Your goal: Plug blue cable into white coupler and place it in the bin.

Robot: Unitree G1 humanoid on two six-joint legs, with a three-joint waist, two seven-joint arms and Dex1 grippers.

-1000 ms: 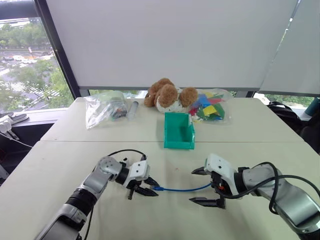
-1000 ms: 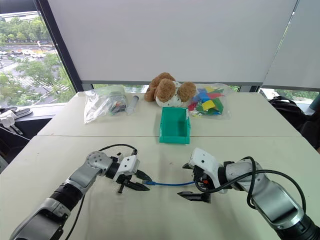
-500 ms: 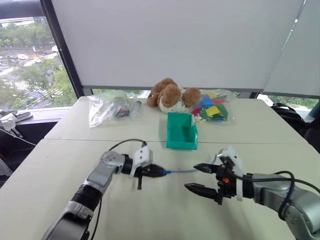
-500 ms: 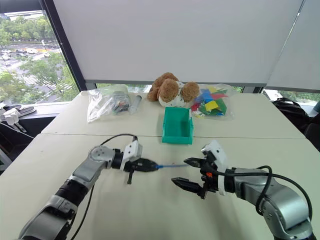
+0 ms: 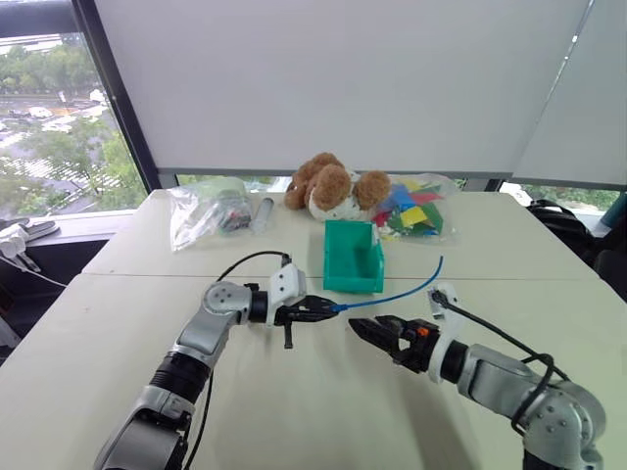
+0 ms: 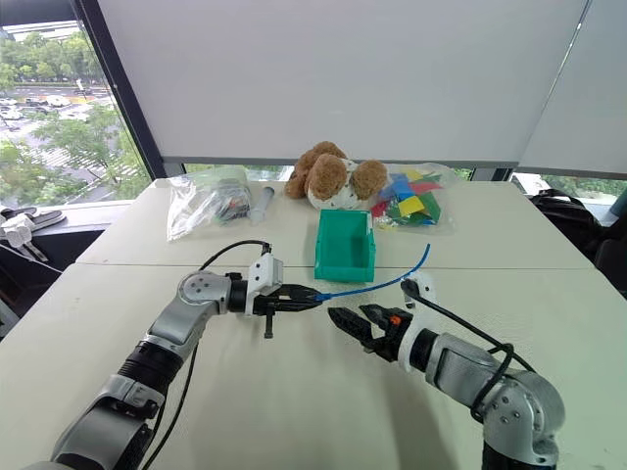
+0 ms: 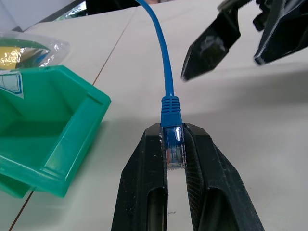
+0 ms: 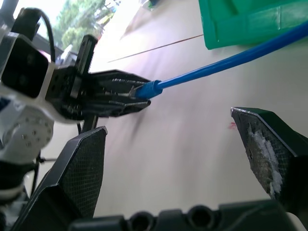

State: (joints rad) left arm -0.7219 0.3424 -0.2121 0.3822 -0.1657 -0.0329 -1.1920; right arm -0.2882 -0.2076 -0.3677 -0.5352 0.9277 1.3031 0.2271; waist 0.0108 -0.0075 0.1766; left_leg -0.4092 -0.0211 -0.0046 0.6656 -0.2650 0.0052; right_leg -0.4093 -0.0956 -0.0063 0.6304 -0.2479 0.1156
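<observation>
Flanking the bin [image 5: 353, 257]: teddy bear [image 5: 328, 185], two clear bags [image 5: 204, 211].

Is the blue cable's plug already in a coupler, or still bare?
Still bare. The left gripper is shut on the clear plug of the blue cable, and no coupler sits on the plug there.

Bare cream tabletop [image 5: 294, 411] lies open from three through nine o'clock of the teal-green straight-walled plastic bin [image 5: 353, 257]. At twelve o'clock a brown plush dog [image 5: 331, 186] and clear bag of colourful pieces [image 5: 416, 208] crowd it. The thin bright-blue cable [image 5: 402, 291] arcs across its four o'clock approach.
</observation>
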